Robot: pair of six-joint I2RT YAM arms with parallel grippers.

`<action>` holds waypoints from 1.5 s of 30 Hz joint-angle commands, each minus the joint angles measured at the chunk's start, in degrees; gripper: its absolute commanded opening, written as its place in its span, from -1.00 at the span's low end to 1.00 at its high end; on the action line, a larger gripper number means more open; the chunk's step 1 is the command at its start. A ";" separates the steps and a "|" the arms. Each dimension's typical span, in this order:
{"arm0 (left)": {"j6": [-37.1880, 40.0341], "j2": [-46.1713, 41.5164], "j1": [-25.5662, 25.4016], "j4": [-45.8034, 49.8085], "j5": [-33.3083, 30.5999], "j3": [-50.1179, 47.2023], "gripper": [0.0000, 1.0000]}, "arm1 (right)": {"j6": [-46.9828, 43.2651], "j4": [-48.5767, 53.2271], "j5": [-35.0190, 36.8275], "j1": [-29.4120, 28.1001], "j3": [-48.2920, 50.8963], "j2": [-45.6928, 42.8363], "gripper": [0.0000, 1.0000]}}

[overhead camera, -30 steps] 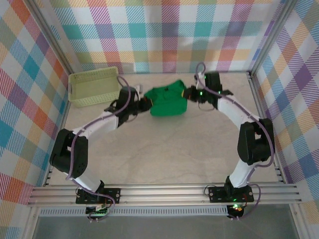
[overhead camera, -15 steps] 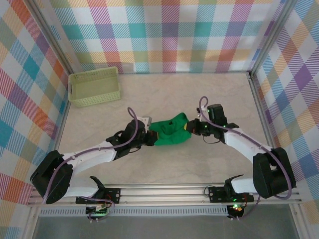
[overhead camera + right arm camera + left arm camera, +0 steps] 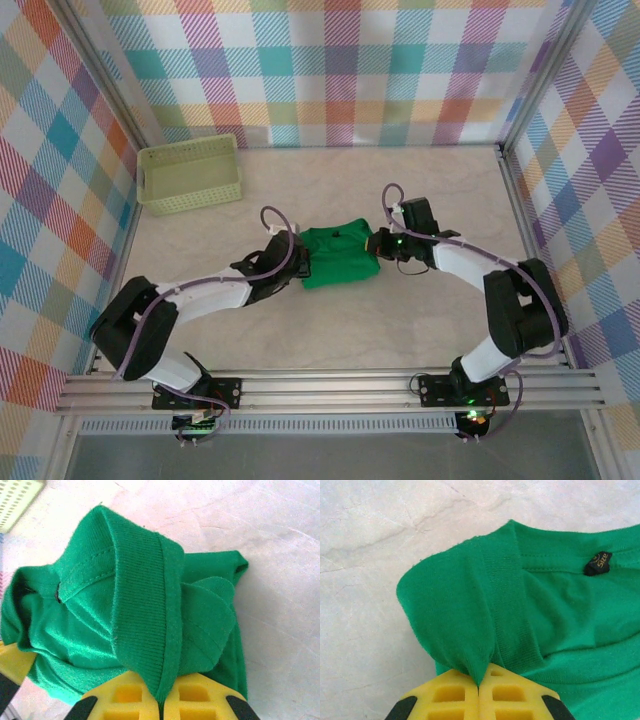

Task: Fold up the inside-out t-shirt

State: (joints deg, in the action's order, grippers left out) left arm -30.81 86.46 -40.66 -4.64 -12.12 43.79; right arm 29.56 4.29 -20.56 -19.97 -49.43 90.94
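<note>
While left gripper (image 3: 298, 268) and right gripper (image 3: 378, 242) pinch ends | t-shirt (image 3: 338, 258) axis left-right

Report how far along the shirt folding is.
Done: the t-shirt is gathered into a compact bundle. In hand: the left end effector and the right end effector are each shut on a ribbed edge of it, one at either side. Left: it is lumpy, with loose flaps and the size tag showing, so flat, neat folds are not yet made.
</note>
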 commanded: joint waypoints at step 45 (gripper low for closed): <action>-1.55 0.66 -0.20 26.43 0.96 15.01 0.31 | -4.74 22.12 19.58 -7.91 -5.97 -7.26 0.00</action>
State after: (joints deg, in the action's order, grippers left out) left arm -35.03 93.30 -41.43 17.96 -8.82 56.66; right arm 27.31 22.92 -4.05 -28.14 -52.16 88.12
